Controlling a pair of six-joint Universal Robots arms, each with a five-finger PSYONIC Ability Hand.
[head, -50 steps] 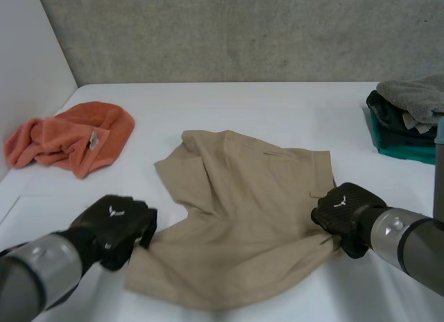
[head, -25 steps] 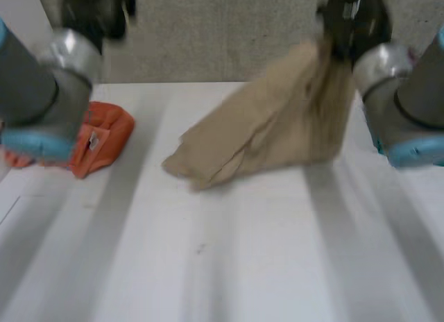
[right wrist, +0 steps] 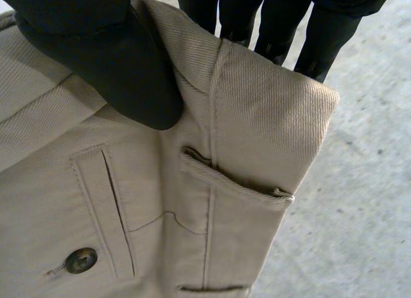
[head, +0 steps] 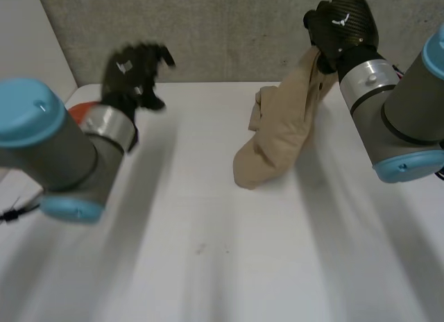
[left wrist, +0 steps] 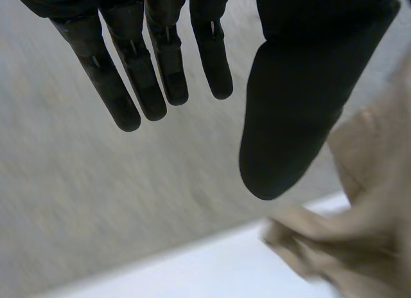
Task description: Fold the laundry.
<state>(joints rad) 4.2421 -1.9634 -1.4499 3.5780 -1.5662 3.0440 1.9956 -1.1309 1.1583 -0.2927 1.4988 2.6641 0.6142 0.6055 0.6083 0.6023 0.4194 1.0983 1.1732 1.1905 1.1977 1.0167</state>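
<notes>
right robot hand [head: 341, 27] pinches khaki shorts [head: 277, 141] at waistband, held high | shorts hang long axis vertical, low end bunched on tabletop [head: 208, 252] | left robot hand [head: 132, 72] released, empty, well left of shorts | you likely reach it rightward for the hanging edge

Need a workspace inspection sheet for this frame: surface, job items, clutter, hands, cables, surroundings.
Surface: white table, a couple of small marks near its middle.
Job's things: beige garment hangs from the right hand, lower end bunched on the table; orange towel at the table's far left, partly hidden.
Clutter: nothing seen.
Hands: right hand raised, thumb and fingers pinching the garment's waistband beside a belt loop; left hand raised, fingers straight, holding nothing.
Cables: a black cable on the left arm, small wires beside the right wrist.
Surroundings: grey concrete wall behind the table.
</notes>
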